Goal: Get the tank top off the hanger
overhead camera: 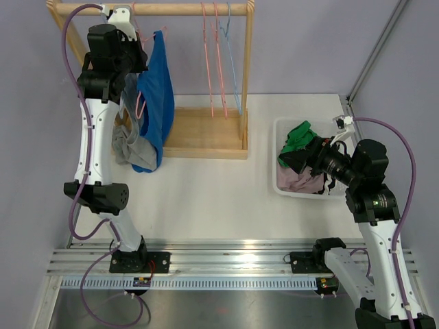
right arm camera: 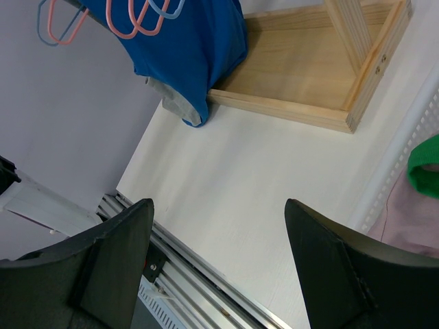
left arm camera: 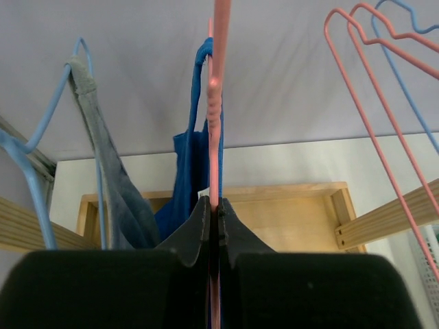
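The blue tank top (overhead camera: 156, 103) hangs on a pink hanger (overhead camera: 140, 106) at the left end of the wooden rack (overhead camera: 185, 9). My left gripper (overhead camera: 140, 51) is up beside the rail. In the left wrist view it (left arm camera: 215, 205) is shut on the pink hanger's (left arm camera: 217, 103) wire, with the blue tank top (left arm camera: 188, 171) just behind. My right gripper (overhead camera: 295, 159) is open and empty, high over the table by the basket. In the right wrist view (right arm camera: 219, 205) it faces the tank top's hem (right arm camera: 192, 41) from far off.
A grey garment (overhead camera: 127, 147) hangs on a blue hanger (left arm camera: 27, 147) left of the tank top. Empty pink and blue hangers (overhead camera: 216, 62) hang at the rack's right. A white basket (overhead camera: 281, 130) of clothes stands at the right. The rack's wooden base (right arm camera: 309, 68) lies on the table.
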`<state>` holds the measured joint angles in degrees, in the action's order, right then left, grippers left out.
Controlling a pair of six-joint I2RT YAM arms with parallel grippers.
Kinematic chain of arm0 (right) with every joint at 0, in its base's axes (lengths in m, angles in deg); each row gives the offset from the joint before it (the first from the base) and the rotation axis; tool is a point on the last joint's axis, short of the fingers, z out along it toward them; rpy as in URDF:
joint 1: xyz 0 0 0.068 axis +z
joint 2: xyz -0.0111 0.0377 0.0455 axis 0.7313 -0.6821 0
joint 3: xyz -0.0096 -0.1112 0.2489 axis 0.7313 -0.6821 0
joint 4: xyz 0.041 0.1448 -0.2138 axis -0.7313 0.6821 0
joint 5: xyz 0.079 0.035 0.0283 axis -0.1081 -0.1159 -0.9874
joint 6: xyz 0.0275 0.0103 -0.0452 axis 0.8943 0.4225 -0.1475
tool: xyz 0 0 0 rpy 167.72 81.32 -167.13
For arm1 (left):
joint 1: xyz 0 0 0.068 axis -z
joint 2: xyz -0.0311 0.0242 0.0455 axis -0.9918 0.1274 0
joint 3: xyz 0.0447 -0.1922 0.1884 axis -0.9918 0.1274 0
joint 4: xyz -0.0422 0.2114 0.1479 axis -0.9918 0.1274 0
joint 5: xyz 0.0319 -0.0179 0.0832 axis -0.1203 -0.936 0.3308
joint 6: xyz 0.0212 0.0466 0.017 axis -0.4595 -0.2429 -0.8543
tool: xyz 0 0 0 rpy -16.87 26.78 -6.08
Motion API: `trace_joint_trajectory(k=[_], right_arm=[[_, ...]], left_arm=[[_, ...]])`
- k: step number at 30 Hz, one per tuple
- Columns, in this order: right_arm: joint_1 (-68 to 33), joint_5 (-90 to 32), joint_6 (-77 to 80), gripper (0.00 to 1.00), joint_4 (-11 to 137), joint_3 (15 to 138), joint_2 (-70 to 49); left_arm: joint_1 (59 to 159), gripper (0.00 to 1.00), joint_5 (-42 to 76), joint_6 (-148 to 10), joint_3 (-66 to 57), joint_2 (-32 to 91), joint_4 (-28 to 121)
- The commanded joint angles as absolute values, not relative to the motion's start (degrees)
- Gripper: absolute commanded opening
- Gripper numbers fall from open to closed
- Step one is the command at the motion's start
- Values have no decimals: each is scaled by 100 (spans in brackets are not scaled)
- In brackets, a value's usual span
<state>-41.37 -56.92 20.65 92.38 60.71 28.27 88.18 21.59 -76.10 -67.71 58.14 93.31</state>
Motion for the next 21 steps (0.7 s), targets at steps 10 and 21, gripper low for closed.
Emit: trace_joint_trajectory(k=[10,21], right_arm=[[-4119,-5828,2018,84,9178,6154,2872],[-4119,-5943,2123,85,9046,6031,2907]], left_arm=[[8795,0,1205,-6842,-7005,5044,8536],[8804,0,826,-6465,-6302,4140,8387]])
